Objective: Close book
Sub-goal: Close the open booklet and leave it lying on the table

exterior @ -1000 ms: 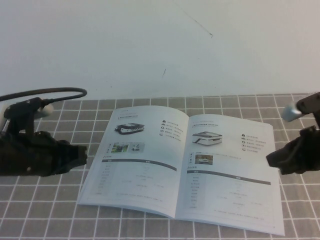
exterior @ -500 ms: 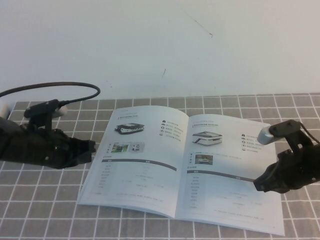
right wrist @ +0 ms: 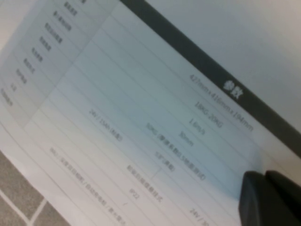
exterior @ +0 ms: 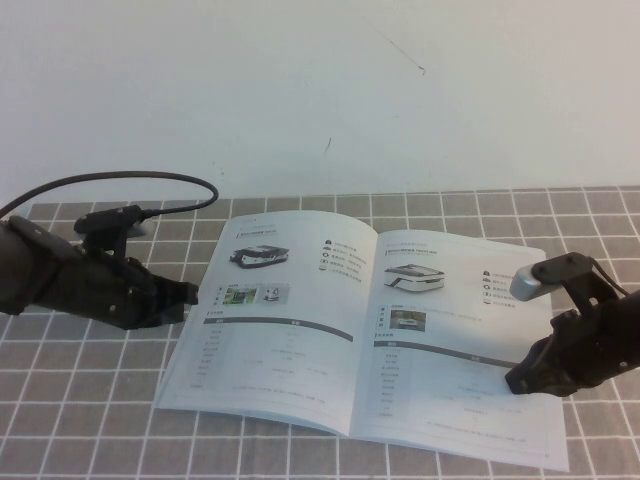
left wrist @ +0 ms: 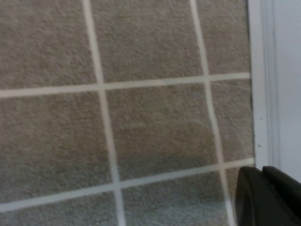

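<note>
Book point(exterior: 360, 340) lies wide open and flat on the checked mat point(exterior: 90, 410), both printed pages facing up. So none of the closing is done yet, as far as you can see.

Left gripper point(exterior: 186, 296) sits low over the mat, just beside the outer edge of the left page. Its wrist view shows mat squares and a white strip that looks like that page edge. You cannot tell whether it is apart or together.

Right gripper point(exterior: 516, 381) is over the lower outer part of the right page, close to the paper or touching it, can't say which. Its wrist view is filled with printed table rows. Apart or together, again you cannot tell.

No page is lifted, no corner curled. Looks like the approach stage to me. Left to do: get under one page edge, swing that half over the fold, and lay it down on the other.
</note>
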Robot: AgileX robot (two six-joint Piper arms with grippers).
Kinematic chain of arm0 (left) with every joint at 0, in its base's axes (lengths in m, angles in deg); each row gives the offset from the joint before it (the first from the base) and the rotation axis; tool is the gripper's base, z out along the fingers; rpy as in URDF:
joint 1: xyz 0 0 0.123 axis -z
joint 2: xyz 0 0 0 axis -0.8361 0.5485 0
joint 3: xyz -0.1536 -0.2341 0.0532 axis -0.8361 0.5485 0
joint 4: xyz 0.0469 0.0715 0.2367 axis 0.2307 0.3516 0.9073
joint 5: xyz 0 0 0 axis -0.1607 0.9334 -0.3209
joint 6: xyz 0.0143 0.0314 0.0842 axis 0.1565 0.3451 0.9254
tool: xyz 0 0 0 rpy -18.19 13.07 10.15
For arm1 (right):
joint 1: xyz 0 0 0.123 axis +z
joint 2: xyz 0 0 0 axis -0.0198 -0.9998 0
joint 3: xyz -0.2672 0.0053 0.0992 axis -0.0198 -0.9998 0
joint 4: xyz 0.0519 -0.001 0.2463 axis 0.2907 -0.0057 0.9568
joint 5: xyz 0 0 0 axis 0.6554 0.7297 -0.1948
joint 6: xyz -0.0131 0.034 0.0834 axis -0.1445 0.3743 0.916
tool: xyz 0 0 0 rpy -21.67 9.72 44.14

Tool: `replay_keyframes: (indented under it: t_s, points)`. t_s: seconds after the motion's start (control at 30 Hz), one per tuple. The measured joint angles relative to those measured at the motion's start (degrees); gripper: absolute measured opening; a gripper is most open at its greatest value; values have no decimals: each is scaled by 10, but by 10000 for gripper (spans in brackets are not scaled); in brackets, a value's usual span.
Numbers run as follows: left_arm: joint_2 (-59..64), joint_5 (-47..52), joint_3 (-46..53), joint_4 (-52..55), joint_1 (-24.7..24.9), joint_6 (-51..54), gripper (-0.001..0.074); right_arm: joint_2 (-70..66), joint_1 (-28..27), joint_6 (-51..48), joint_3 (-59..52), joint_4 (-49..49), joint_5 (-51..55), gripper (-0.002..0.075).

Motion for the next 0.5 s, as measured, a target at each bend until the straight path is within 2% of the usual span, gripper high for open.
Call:
replay_keyframes:
  t_s: [0.13, 0.5]
  points:
    - [1, -29, 0, 3, 0, -11, -4, 0, 0, 9, 1, -2, 0, -3]
    - [10, -19, -6, 37, 13, -13, -4, 0, 0, 22, 1, -2, 1, -3]
